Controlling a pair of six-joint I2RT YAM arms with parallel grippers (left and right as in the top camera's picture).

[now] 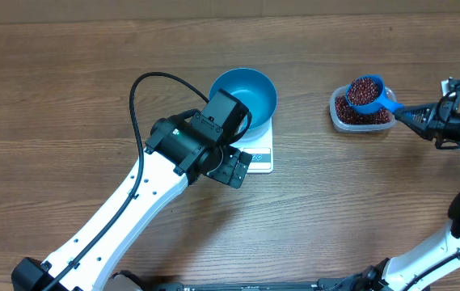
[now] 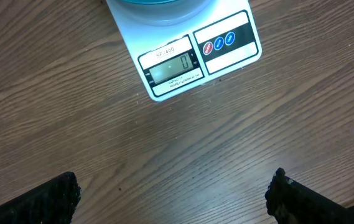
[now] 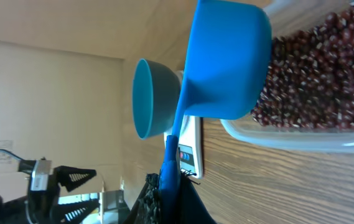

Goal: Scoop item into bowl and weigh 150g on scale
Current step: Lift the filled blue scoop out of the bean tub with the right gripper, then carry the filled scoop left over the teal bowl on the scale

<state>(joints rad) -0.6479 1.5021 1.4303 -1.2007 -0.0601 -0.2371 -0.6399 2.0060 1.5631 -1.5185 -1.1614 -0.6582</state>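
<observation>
Left gripper (image 1: 234, 168) hangs wide open and empty over the wooden table (image 1: 68, 97), just in front of the small white square kitchen scale (image 1: 262, 155). It is probably parked there so its wrist camera can read the display, which shows zero. On the scale sits the deep, round, bright blue bowl (image 1: 272, 90), with nothing in it. Further right, a clear plastic tub (image 1: 336, 121) holds small dark red beans (image 1: 351, 111). Above it the small blue handled scoop (image 1: 391, 103) is heaped with them and held level, likely against spilling. Right gripper (image 1: 414, 115) is clamped tight on its handle. The load looks ready to carry to the bowl.
</observation>
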